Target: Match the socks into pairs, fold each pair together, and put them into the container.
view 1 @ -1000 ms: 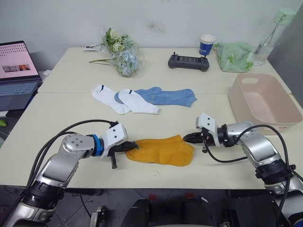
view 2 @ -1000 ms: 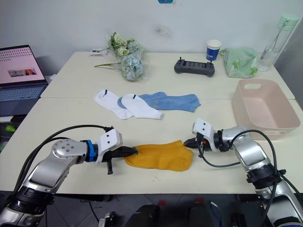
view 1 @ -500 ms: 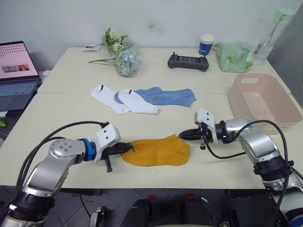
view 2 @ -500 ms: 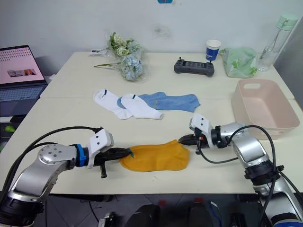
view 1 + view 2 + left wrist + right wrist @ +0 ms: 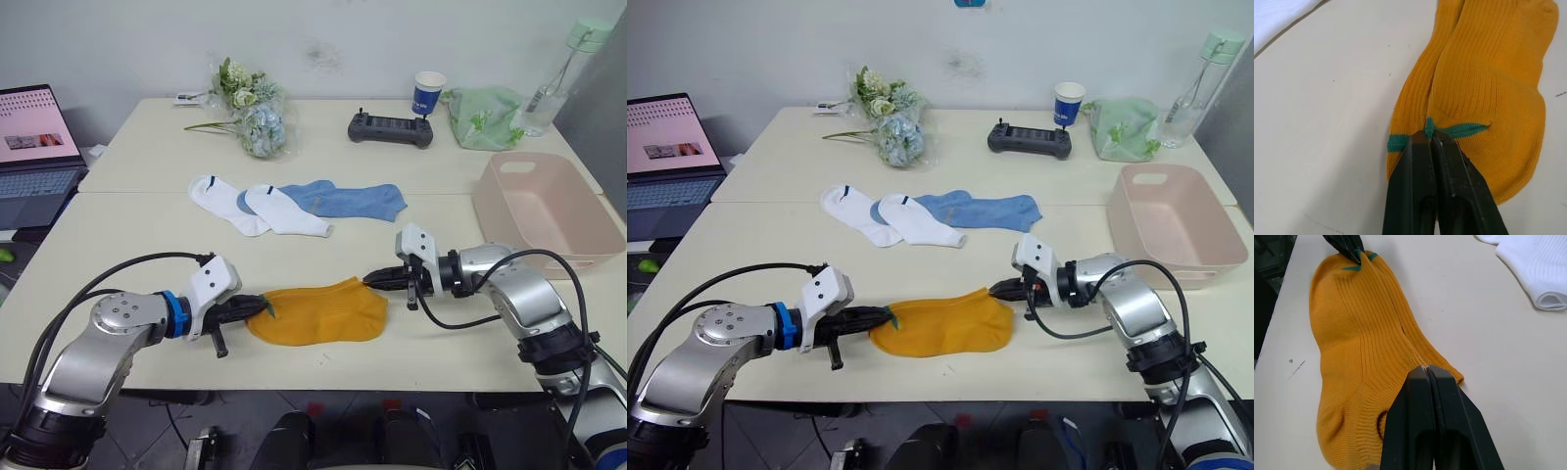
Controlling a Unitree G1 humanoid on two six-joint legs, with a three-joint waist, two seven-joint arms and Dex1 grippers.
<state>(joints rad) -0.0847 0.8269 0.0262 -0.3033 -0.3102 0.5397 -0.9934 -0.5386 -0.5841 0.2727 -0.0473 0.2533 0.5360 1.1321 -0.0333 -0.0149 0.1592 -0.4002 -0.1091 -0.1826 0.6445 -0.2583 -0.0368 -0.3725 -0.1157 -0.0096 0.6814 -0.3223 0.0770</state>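
The stacked mustard-orange socks (image 5: pixel 318 310) are pinched at the green-marked toe by the left gripper (image 5: pixel 263 305) and at the opposite end by the right gripper (image 5: pixel 371 279), both clamped tight on the fabric. The pair is laid flat near the worktop's (image 5: pixel 147 225) front edge. The pink container (image 5: pixel 545 208) is seen well apart, at far right.

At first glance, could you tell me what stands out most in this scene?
The mustard-orange socks lie stacked at the table's near edge, pinched at opposite ends by the left gripper and right gripper, fingers shut. Behind them lie the white socks and blue socks; the pink container sits at right.
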